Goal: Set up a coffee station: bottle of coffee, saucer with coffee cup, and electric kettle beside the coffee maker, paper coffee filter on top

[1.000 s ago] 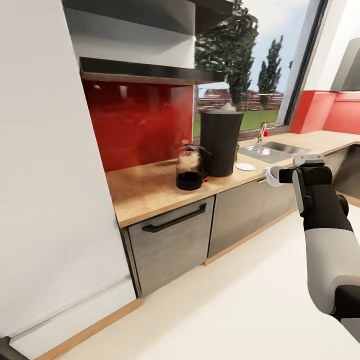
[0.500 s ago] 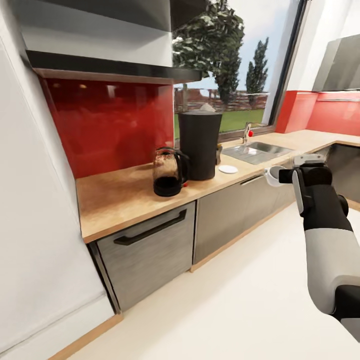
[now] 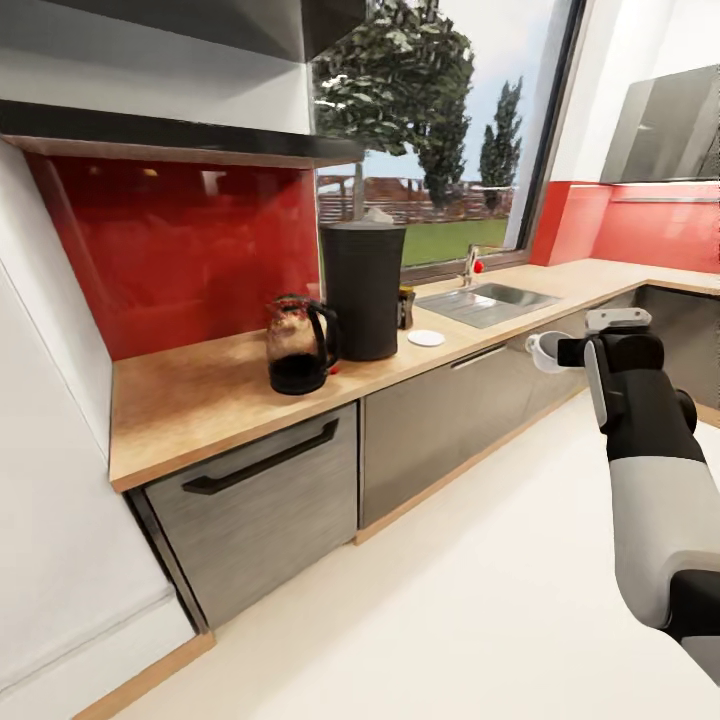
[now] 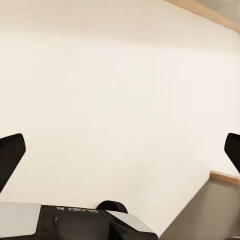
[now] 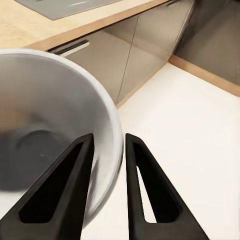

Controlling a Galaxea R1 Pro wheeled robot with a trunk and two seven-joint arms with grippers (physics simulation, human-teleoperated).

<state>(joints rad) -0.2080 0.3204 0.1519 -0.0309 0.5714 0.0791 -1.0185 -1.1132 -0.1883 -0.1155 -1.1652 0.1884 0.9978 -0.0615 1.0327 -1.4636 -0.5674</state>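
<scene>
In the head view, the right gripper point(image 3: 556, 352) is held out in front of the robot over the pale floor point(image 3: 450, 600), pinching the rim of the coffee cup point(image 3: 543, 352), which hangs in the air short of the cabinet fronts. The countertop point(image 3: 200, 390) runs from the left of the view back to the right corner. On it stands the coffee maker point(image 3: 362, 290), a tall dark body seen from its back, with the paper coffee filter point(image 3: 377, 215) as a small white point on its top. The electric kettle point(image 3: 297, 345) stands just beside the coffee maker on its left. The saucer point(image 3: 426, 338) lies flat on the worktop near the coffee maker's right side, bare. The bottle of coffee point(image 3: 405, 307) shows partly behind the coffee maker's right edge, on the counter. The sink point(image 3: 485, 303) sits further right, below the window point(image 3: 430, 150). A dark shelf point(image 3: 170, 135) spans the red backsplash point(image 3: 180, 250).

In the left wrist view, the left gripper point(image 4: 120, 150) has its 2 fingers point(image 4: 10, 152) far apart at the picture's edges, with nothing between them, over the pale floor.

In the right wrist view, the 2 black fingers point(image 5: 137, 180) are closed on the cup's wall, 1 inside the bowl and 1 outside, with the countertop edge and grey cabinet fronts point(image 5: 115, 55) beyond.
</scene>
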